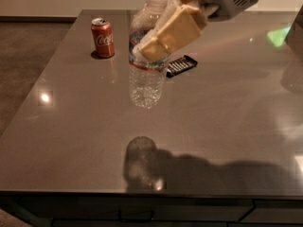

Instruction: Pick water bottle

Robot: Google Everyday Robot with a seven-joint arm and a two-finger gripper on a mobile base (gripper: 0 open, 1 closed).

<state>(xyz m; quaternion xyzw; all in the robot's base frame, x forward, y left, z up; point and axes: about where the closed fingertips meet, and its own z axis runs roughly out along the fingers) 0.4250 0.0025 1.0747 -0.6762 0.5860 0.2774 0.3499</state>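
While fingers (173, 30) clamp water bottle (146, 84), gripper (150, 44) hangs above table (227, 126) middle; can (102, 38) near far edge.

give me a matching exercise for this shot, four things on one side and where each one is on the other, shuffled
1 water bottle
2 red can
3 dark flat packet
4 gripper

a upright on the table, far left
b in the air above the table
c top of view, fingers clamped on the bottle
d flat on the table behind the bottle

Pairs: 1-b, 2-a, 3-d, 4-c
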